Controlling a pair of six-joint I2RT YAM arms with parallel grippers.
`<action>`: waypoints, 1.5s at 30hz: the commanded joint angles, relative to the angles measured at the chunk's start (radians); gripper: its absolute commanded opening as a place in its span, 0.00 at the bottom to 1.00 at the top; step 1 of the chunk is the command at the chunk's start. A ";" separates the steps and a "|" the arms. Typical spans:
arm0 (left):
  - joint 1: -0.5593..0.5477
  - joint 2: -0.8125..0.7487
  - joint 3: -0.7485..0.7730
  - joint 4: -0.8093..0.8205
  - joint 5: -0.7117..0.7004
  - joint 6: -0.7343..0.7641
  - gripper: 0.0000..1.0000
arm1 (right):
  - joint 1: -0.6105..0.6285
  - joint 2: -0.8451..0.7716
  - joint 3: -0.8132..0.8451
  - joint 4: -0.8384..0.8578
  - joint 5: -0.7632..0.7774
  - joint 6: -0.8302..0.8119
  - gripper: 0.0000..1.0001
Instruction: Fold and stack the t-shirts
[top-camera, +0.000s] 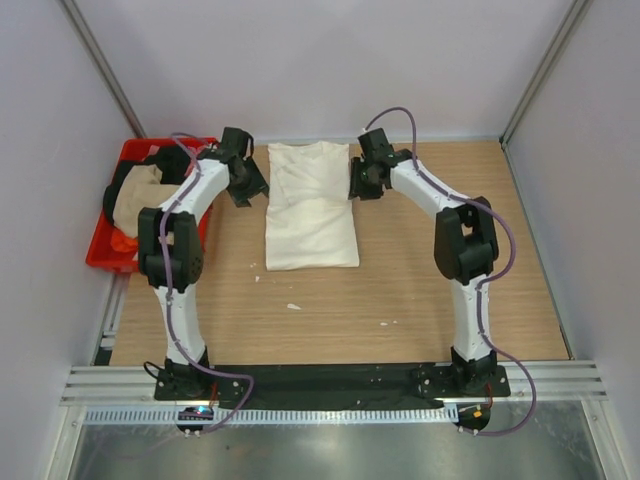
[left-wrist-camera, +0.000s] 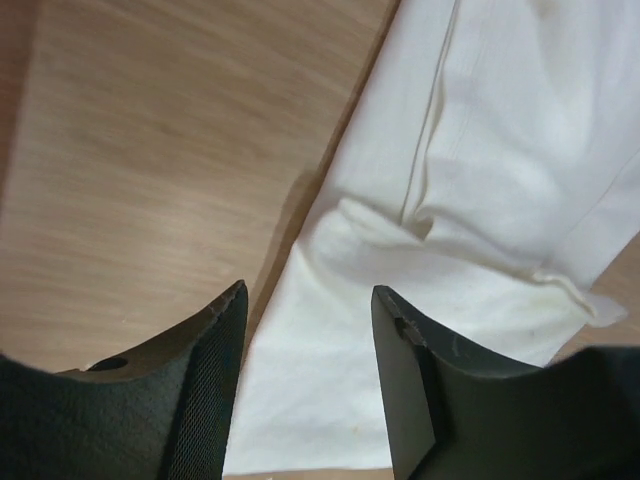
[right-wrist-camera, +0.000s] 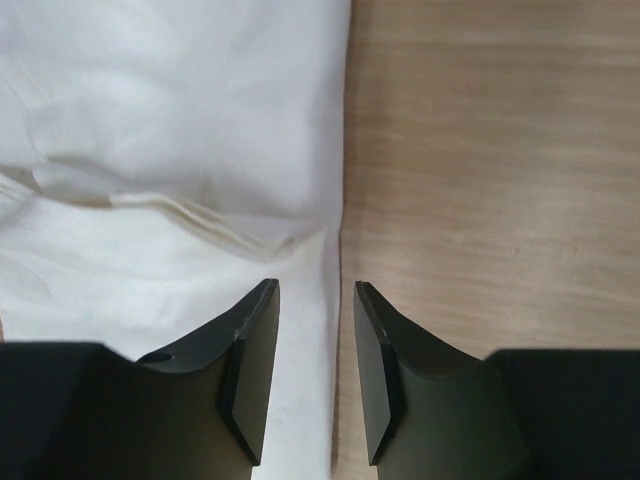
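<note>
Folded cream cloth t-shirt (top-camera: 310, 205) at far centre of wooden table (top-camera: 400, 290), between left gripper (left-wrist-camera: 308, 295) and right gripper (right-wrist-camera: 315, 290), both parted, empty, in wrist views. Overhead only: red plastic crate (top-camera: 100, 258), far left, holding tan shirt (top-camera: 135, 200).

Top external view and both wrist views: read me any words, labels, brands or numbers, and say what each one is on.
None can be read in any view.
The cream t-shirt is plain, with no print or tag showing.
The red crate shows no label.
</note>
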 joint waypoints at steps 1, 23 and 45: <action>-0.008 -0.197 -0.206 0.012 0.003 0.030 0.54 | 0.003 -0.160 -0.164 -0.018 -0.093 0.006 0.42; -0.097 -0.331 -0.671 0.175 0.096 0.072 0.44 | 0.001 -0.341 -0.674 0.158 -0.401 -0.039 0.49; -0.237 -0.572 -0.932 0.091 0.125 -0.026 0.31 | 0.010 -0.747 -1.206 0.201 -0.302 0.164 0.07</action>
